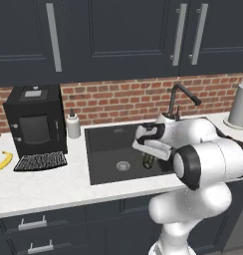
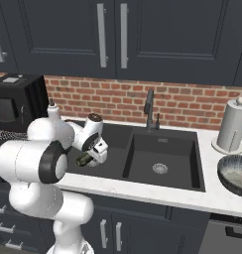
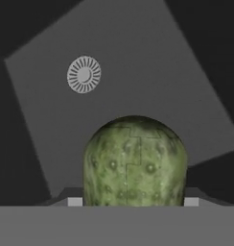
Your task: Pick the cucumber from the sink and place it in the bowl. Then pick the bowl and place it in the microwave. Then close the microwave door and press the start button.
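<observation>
My gripper (image 1: 149,157) is shut on the cucumber (image 1: 149,161), a short dark green bumpy piece that hangs below the hand over the black sink (image 1: 106,144). In the hand view the cucumber (image 3: 135,161) sits between the two fingertips (image 3: 75,202), with the basin floor and its round silver drain (image 3: 84,74) well beyond it. From the right base view the cucumber (image 2: 84,159) is over the left basin of the sink (image 2: 165,149). The bowl (image 2: 235,173), blue-grey outside and pale inside, stands on the counter right of the sink. The microwave and its door are out of view.
A black coffee machine (image 1: 36,119) stands at the left with a banana (image 1: 3,161) and a soap bottle (image 1: 73,124) near it. The curved faucet (image 2: 150,109) rises behind the sink. A paper towel roll (image 2: 233,126) stands behind the bowl. Dark cabinets hang overhead.
</observation>
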